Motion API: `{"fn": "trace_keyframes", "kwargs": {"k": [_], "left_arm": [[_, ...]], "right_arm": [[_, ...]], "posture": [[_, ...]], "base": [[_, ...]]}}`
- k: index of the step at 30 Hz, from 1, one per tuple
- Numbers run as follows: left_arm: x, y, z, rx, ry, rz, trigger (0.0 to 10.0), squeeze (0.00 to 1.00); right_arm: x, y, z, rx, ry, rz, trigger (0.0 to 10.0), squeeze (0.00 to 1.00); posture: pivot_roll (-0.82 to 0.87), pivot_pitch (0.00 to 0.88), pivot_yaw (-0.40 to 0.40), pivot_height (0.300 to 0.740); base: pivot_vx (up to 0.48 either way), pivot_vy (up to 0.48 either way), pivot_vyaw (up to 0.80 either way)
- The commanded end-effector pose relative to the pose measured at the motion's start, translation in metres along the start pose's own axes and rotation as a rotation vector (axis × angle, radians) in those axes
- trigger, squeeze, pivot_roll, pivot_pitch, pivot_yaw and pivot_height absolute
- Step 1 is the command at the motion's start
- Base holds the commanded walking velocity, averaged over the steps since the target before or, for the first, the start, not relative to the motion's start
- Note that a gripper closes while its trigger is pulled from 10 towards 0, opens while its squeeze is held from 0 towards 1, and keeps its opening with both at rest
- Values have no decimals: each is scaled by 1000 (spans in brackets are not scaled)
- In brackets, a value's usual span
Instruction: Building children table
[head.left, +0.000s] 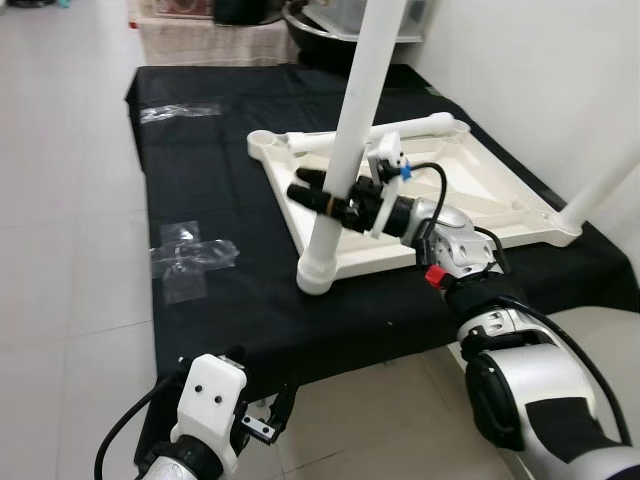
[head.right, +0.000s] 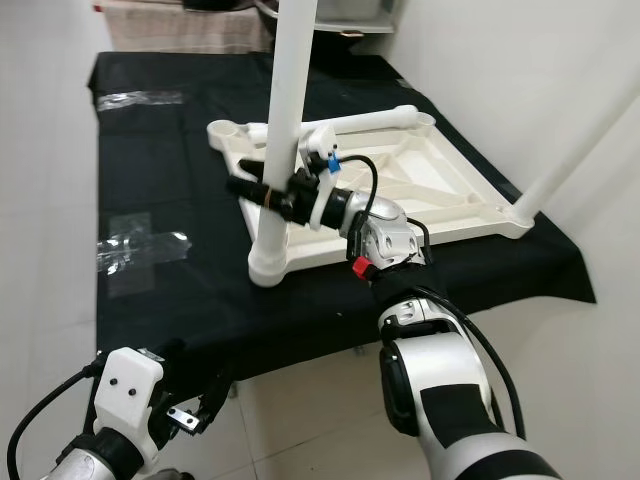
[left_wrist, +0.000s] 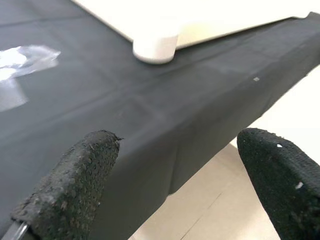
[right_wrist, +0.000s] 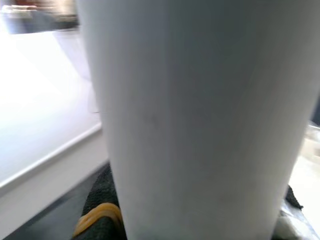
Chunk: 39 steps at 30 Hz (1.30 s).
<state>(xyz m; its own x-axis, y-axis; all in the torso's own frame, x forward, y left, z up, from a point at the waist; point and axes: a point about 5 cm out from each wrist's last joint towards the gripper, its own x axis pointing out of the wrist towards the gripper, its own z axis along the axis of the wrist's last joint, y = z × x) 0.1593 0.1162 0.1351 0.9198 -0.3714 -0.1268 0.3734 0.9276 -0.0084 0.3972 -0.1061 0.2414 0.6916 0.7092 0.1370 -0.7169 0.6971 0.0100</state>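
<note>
Left eye view: right pincer (head.left: 322, 197) is seen clamped on the upright white leg (head.left: 350, 140) standing in the near corner socket (head.left: 318, 272) of the upturned tabletop (head.left: 470, 190) on the black-draped worktop (head.left: 200, 320); a sideways pull could lever the leg askew, while left pincer (left_wrist: 175, 165) hangs open, holding nothing.

My right gripper (head.left: 322, 195) is black around a plain white leg (head.left: 350, 150); cream tabletop (head.left: 470, 190) beyond it, on black cloth (head.left: 220, 300).

Right claw (head.left: 322, 194) clamped, left claw (left_wrist: 165, 190) agape
</note>
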Motion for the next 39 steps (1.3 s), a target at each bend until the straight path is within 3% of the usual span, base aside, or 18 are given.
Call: {"fn": "trace_keyframes", "kwargs": {"k": [1,5,6,8,12,16,17,18,19,22,23,27,30,31,32,36,38,39], "left_arm": [[0,-2,-4,-10,24,-12,10000,0],[1,-1,-4,-6,24,-15,10000,0],[1,-1,-4,-6,24,-15,10000,0],[1,-1,-4,-4,24,-16,10000,0],[1,-1,-4,-2,25,-15,10000,0],[1,-1,-4,-2,25,-14,10000,0],[1,-1,-4,-1,26,-14,10000,0],[1,-1,-4,-1,26,-13,10000,0],[1,-1,-4,-2,27,-13,10000,0],[1,-2,-5,-6,28,-15,10000,0],[1,-2,-5,-8,27,-16,10000,0],[1,-2,-5,-8,27,-16,10000,0],[2,-2,-5,-10,26,-15,10000,0],[2,-2,-5,-10,26,-15,10000,0],[3,-2,-5,-11,25,-17,10000,0],[3,-2,-5,-12,25,-17,10000,0],[3,-2,-5,-12,25,-17,10000,0],[3,-2,-5,-13,25,-16,10000,0]], "right_arm": [[-10,-14,1,-4,-10,-128,0,0],[-33,-30,-26,21,92,-699,0,0],[-33,-30,-26,21,92,-699,0,0],[-47,-23,-35,38,104,-938,0,0],[-47,-4,-42,98,93,-1080,0,0],[-45,2,-44,120,93,-1109,0,0],[-32,11,-43,148,61,-1053,10000,0],[-23,17,-42,164,39,-1018,10000,0],[-14,22,-38,163,-9,-946,10000,1000],[-10,20,-28,116,-109,-857,10000,1000],[-10,17,-24,120,-149,-798,10000,0],[-9,15,-22,148,-173,-722,10000,0],[-24,2,-16,148,-164,-350,10000,0],[-24,2,-16,148,-164,-350,10000,0],[-33,0,-12,164,-131,-149,10000,0],[-38,3,-9,203,-114,46,10000,0],[-38,3,-9,203,-114,46,10000,0],[-39,7,-8,204,-83,163,10000,0]], "posture": [[164,123,-160,740],[160,120,-154,740],[160,120,-154,740],[159,121,-155,740],[163,120,-153,740],[164,120,-154,740],[169,123,-157,740],[167,122,-158,740],[166,122,-158,740],[161,124,-161,740],[162,124,-162,740],[162,124,-164,740],[158,124,-161,740],[158,124,-161,740],[156,122,-161,740],[160,123,-166,740],[160,123,-166,740],[164,123,-167,740]], "base": [[0,0,0],[0,0,0],[0,0,0],[0,0,0],[0,0,0],[0,0,0],[0,0,0],[0,0,0],[0,0,0],[0,0,0],[0,0,0],[0,0,0],[0,0,0],[0,0,0],[0,0,0],[0,0,0],[0,0,0],[0,0,0]]}}
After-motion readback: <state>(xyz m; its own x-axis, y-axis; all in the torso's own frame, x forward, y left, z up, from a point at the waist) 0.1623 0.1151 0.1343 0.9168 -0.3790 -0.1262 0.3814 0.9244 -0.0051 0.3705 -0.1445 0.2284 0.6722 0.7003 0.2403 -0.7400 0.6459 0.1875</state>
